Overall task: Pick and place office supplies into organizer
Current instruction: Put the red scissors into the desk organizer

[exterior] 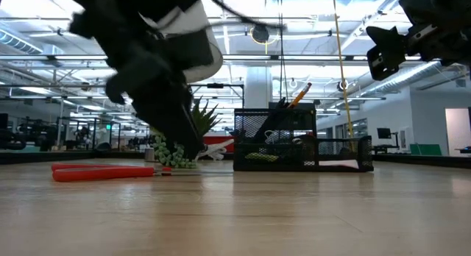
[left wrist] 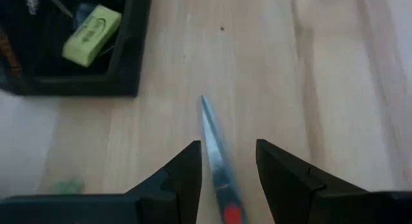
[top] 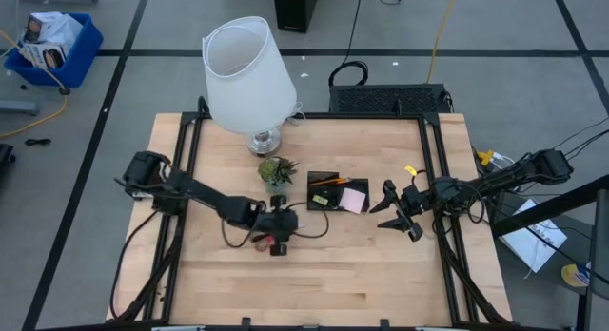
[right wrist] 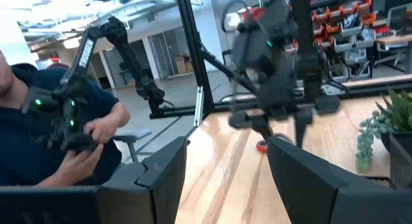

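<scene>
The red-handled scissors (top: 277, 245) lie flat on the wooden table in front of the organizer; the low view shows their handles (exterior: 103, 171). My left gripper (left wrist: 228, 147) is low over them and open, with one finger on each side of the steel blade (left wrist: 214, 143). I see no touch. The black organizer (top: 338, 191) holds orange pens (top: 328, 182), a pink sticky pad (top: 354, 200) and a yellow-green piece (left wrist: 91, 33). My right gripper (top: 395, 209) hangs open in the air to the organizer's right.
A white-shaded lamp (top: 247, 74) and a small green plant (top: 277, 170) stand at the far side, left of the organizer. Bare wood lies toward the near edge. A person with hand controllers (right wrist: 71, 130) sits beyond the table's near edge.
</scene>
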`<state>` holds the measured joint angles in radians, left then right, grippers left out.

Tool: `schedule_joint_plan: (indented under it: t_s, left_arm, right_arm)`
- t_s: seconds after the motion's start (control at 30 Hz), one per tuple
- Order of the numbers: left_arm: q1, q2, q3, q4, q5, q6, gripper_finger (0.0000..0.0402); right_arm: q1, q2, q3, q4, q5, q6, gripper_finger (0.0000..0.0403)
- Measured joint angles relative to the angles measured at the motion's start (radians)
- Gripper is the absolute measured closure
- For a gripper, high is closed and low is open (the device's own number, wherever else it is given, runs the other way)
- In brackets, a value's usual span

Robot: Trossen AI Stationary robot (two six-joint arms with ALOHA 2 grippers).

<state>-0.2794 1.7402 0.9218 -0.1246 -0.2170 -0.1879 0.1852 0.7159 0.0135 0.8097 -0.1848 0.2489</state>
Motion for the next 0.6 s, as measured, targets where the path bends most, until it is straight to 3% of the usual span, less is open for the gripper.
schedule_joint_plan:
  t_s: [0.27,0.6]
  left_arm:
    - [0.074,0.111,0.0,0.144,0.142,-0.005,0.025]
    - [0.077,0.165,0.004,0.173,0.161,-0.014,0.025]
  right_arm:
    - [0.0,0.003,0.0,0.001,0.0,0.0,0.0191]
    - [0.0,0.002,0.0,0.008,0.0,0.0,0.0191]
